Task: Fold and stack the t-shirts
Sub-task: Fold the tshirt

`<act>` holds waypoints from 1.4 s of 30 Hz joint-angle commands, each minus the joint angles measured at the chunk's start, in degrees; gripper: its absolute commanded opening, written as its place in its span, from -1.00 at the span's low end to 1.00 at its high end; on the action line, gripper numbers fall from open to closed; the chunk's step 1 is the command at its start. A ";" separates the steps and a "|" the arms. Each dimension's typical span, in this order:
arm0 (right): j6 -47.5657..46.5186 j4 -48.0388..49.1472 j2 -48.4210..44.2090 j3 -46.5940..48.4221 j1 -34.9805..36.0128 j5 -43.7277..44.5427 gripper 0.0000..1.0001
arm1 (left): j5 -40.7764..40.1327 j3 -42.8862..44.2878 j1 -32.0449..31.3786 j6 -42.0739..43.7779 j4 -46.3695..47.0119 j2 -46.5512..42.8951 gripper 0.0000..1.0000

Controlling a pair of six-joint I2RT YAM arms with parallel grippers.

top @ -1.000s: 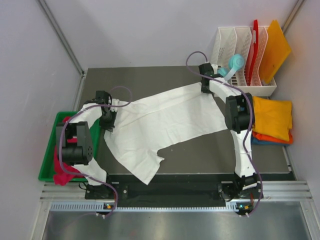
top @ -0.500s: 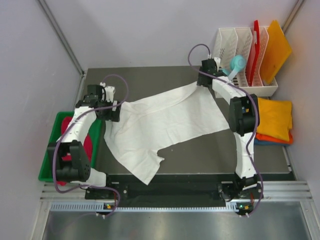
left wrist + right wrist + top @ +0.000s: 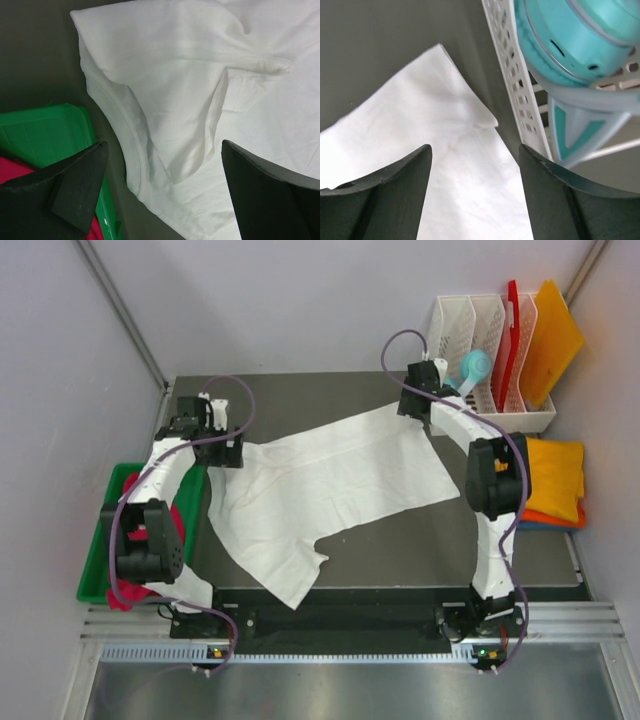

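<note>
From overhead, I see the large white t-shirt (image 3: 320, 485) spread crookedly across the dark table (image 3: 420, 540), one sleeve pointing toward the near edge. The left gripper (image 3: 226, 448) sits at the shirt's left edge and the right gripper (image 3: 413, 405) at its far right corner. From up here I cannot make out either gap. A crimson-pink t-shirt (image 3: 122, 595) lies in the green bin (image 3: 92, 580), mostly hidden behind the left arm. On the right, a yellow-orange t-shirt (image 3: 555, 475) tops a folded stack. Only slivers of the orange t-shirt (image 3: 550, 517) and the blue t-shirt (image 3: 535, 527) show beneath it, and the right arm covers the stack's left side.

On my left wrist feed the black fingers (image 3: 75, 190) stand wide apart with nothing gripped. The white shirt's hemmed, folded-over edge lies below the gap. I cannot tell whether the tips touch the cloth. A bin corner and a scrap of pink show at lower left, cut off by the finger and the frame.

On the right wrist feed the fingers (image 3: 380, 200) are also apart and empty, with the shirt's pointed corner lying flat under them just beside a white perforated rack (image 3: 510, 85). A teal object (image 3: 570, 40) sits in the rack, cropped by the frame. I cannot identify it.
</note>
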 commanded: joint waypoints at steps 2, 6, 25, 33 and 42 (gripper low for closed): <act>1.05 3.49 -9.37 -5.07 0.04 1.79 0.39 | 0.62 0.41 0.02 -0.33 1.98 -0.23 0.98; 0.70 4.81 -10.35 -5.70 0.31 -0.58 0.37 | 0.18 -0.03 -0.07 -0.51 2.85 0.20 0.98; 3.95 -10.30 15.93 22.36 1.45 -13.68 -1.00 | -4.92 9.02 -0.07 -5.08 2.24 14.62 0.82; 5.97 -13.55 15.67 18.04 -0.57 -11.13 -0.99 | -10.62 11.04 -0.07 -6.84 -0.57 18.75 0.82; 6.67 -16.28 15.49 15.14 -2.24 -8.50 -0.95 | -16.60 13.24 -0.07 -6.93 -3.99 22.35 0.70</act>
